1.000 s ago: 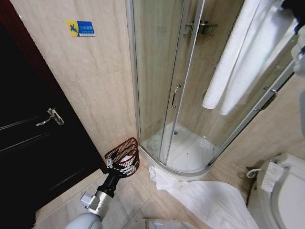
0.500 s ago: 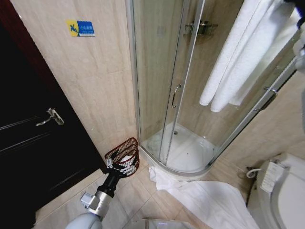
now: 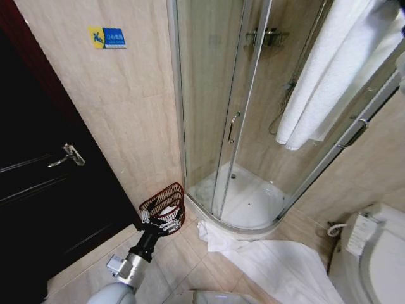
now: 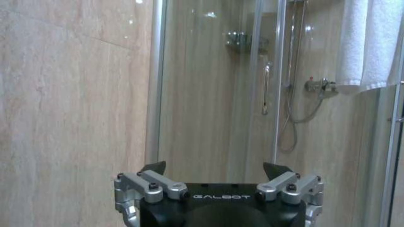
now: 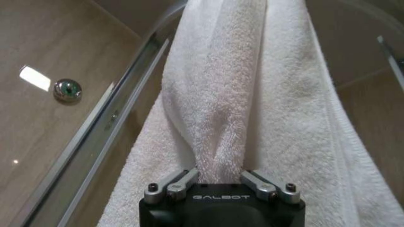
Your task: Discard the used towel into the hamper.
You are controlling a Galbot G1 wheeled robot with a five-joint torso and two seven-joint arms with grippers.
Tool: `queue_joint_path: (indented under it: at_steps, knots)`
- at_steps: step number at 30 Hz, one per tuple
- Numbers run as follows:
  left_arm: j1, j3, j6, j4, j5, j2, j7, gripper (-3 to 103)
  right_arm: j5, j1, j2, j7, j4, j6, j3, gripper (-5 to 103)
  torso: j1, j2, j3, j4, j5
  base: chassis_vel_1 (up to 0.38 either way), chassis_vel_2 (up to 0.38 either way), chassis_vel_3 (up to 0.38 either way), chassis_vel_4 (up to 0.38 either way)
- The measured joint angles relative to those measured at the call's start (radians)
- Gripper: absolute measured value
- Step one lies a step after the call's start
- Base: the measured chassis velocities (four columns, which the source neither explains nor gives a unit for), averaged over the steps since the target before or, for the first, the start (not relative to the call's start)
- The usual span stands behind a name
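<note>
Right gripper (image 5: 218, 182) is clamped on a fold of the white towel (image 5: 240, 94) hanging against the shower glass, while the left gripper (image 3: 161, 221), jaws spread and empty, hovers just before the hamper (image 3: 166, 197) on the floor.

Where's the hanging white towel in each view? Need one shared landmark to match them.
Head view: towel hangs at upper right, over the shower enclosure.
Left wrist view: towel at the top right corner.
Right wrist view: towel runs down the middle into the right tool.
Shared landmark: the shower's metal frame.
</note>
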Motion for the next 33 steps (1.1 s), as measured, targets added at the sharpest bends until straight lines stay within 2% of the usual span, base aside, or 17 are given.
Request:
queue_joint_path:
  at_steps: [4, 10, 11, 14, 20, 21, 27, 29, 30, 31, 33]
  knots:
    - [0.000, 0.000, 0.000, 0.000, 0.000, 0.000, 0.000, 100, 0.012, -0.076, -0.024, -0.012, 0.036, 0.033, 0.068, 8, 0.000, 0.000, 0.000, 0.0001, 0.0002, 0.000, 0.000, 0.000, 0.000]
    - [0.000, 0.000, 0.000, 0.000, 0.000, 0.000, 0.000, 100, 0.012, -0.258, -0.084, -0.036, 0.138, 0.083, 0.239, 8, 0.000, 0.000, 0.000, 0.0000, -0.0004, 0.000, 0.000, 0.000, 0.000]
    - [0.000, 0.000, 0.000, 0.000, 0.000, 0.000, 0.000, 100, 0.012, -0.258, -0.084, -0.036, 0.138, 0.083, 0.239, 8, 0.000, 0.000, 0.000, 0.0000, -0.0004, 0.000, 0.000, 0.000, 0.000]
    - [0.000, 0.000, 0.000, 0.000, 0.000, 0.000, 0.000, 100, 0.017, -0.465, -0.130, -0.039, 0.238, 0.100, 0.392, 8, 0.000, 0.000, 0.000, -0.0006, 0.0005, 0.000, 0.000, 0.000, 0.000]
    - [0.000, 0.000, 0.000, 0.000, 0.000, 0.000, 0.000, 100, 0.019, -0.613, -0.153, -0.027, 0.318, 0.123, 0.503, 8, 0.000, 0.000, 0.000, 0.0003, -0.0003, 0.000, 0.000, 0.000, 0.000]
    - [0.000, 0.000, 0.000, 0.000, 0.000, 0.000, 0.000, 100, 0.019, -0.660, -0.153, -0.026, 0.334, 0.125, 0.548, 8, 0.000, 0.000, 0.000, 0.0003, -0.0005, 0.000, 0.000, 0.000, 0.000]
    - [0.000, 0.000, 0.000, 0.000, 0.000, 0.000, 0.000, 100, 0.019, -0.760, -0.141, -0.027, 0.353, 0.132, 0.625, 8, 0.000, 0.000, 0.000, -0.0001, -0.0004, 0.000, 0.000, 0.000, 0.000]
    - [0.000, 0.000, 0.000, 0.000, 0.000, 0.000, 0.000, 100, 0.019, -0.912, -0.102, -0.029, 0.378, 0.142, 0.720, 8, 0.000, 0.000, 0.000, 0.0001, 0.0001, 0.000, 0.000, 0.000, 0.000]
    - [0.000, 0.000, 0.000, 0.000, 0.000, 0.000, 0.000, 100, 0.019, -0.912, -0.102, -0.029, 0.378, 0.142, 0.720, 8, 0.000, 0.000, 0.000, 0.0001, 0.0001, 0.000, 0.000, 0.000, 0.000]
    - [0.000, 0.000, 0.000, 0.000, 0.000, 0.000, 0.000, 100, 0.019, -1.002, -0.068, -0.030, 0.405, 0.143, 0.776, 8, 0.000, 0.000, 0.000, -0.0001, 0.0011, 0.000, 0.000, 0.000, 0.000]
    - [0.000, 0.000, 0.000, 0.000, 0.000, 0.000, 0.000, 100, 0.015, -1.106, -0.015, -0.033, 0.449, 0.149, 0.850, 8, 0.000, 0.000, 0.000, -0.0002, 0.0002, 0.000, 0.000, 0.000, 0.000]
